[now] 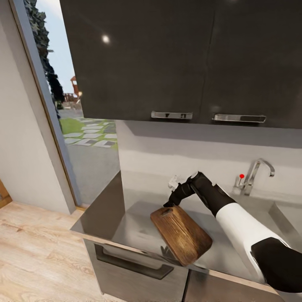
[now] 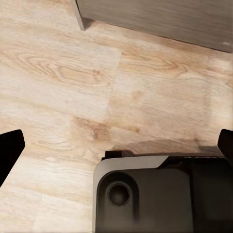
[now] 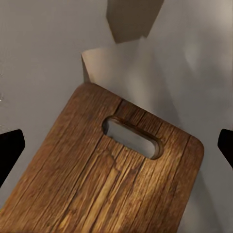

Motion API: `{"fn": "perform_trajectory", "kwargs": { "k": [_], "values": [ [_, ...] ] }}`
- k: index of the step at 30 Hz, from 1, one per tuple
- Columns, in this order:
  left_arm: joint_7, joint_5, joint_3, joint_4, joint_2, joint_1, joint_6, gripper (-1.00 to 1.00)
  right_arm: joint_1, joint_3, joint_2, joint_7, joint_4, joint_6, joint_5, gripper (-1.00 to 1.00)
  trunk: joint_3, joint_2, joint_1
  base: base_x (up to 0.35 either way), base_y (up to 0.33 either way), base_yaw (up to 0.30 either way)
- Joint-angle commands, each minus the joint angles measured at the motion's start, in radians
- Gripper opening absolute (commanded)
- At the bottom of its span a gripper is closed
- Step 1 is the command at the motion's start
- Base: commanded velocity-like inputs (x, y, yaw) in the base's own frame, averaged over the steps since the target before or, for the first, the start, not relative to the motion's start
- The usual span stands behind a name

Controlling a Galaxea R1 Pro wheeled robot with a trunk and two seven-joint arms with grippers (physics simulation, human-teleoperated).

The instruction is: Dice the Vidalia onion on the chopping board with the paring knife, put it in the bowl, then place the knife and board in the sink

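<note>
I am looking down at the counter, a long grey top with a wood edge, and taking the chopping board as my landmark. The sink is lying well to the right of the board, its tap behind it. The board is resting flat on the counter, one corner overhanging the front edge. My right end effector is hovering just over the board's slotted end, its two fingers spread wide and gripping nothing. The left end effector is hanging over the plank floor, fingers likewise apart and empty. I am judging the board stiff, fairly light and smooth; pinching the rim by the slot looks best. I am reading no labels or writing anywhere.
</note>
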Motion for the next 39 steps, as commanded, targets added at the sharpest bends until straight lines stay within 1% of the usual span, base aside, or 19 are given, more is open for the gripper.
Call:
{"fn": "perform_trajectory", "kwargs": {
  "k": [1,5,12,19,23,33,34,39],
  "values": [
    [0.0,0.001,0.0,-0.002,0.0,0.0,-0.001,1.0,-0.001,0.002,-0.001,0.007,-0.001,0.002,0.005,1.0,-0.004,-0.002,0.001,0.002,0.001,0.0],
    [0.0,0.001,0.0,-0.001,0.0,0.0,-0.001,1.0,-0.001,0.002,-0.005,0.028,0.004,-0.005,0.005,1.0,-0.01,-0.002,0.001,0.0,0.0,0.0],
    [0.0,0.001,0.0,-0.001,0.0,0.0,-0.001,1.0,-0.001,0.001,-0.006,0.033,0.005,-0.006,0.005,1.0,-0.021,-0.002,0.001,0.004,0.0,0.0],
    [-0.001,0.001,0.002,0.01,0.0,0.0,-0.001,1.0,-0.001,0.001,-0.006,0.033,0.005,-0.006,0.005,1.0,-0.03,-0.002,0.001,0.222,-0.03,0.0],
    [-0.002,0.0,0.002,0.012,-0.001,0.0,-0.001,1.0,-0.001,0.001,-0.006,0.033,0.005,-0.006,0.005,1.0,-0.031,-0.002,0.001,0.124,-0.005,0.0],
    [-0.002,-0.001,0.001,0.013,-0.002,0.0,-0.001,1.0,-0.001,0.003,-0.006,0.033,0.005,-0.005,0.005,1.0,-0.032,-0.002,0.001,0.014,-0.001,0.0],
    [-0.002,0.0,0.001,0.014,-0.002,0.0,-0.001,1.0,-0.001,0.003,-0.013,0.033,0.005,-0.006,0.005,1.0,-0.032,-0.002,0.001,0.0,0.0,0.0],
    [-0.002,0.0,0.0,0.018,-0.002,0.0,-0.001,1.0,-0.002,0.003,-0.02,0.033,0.005,-0.006,0.005,1.0,-0.034,-0.002,0.001,0.0,0.0,0.0]
  ]
}}
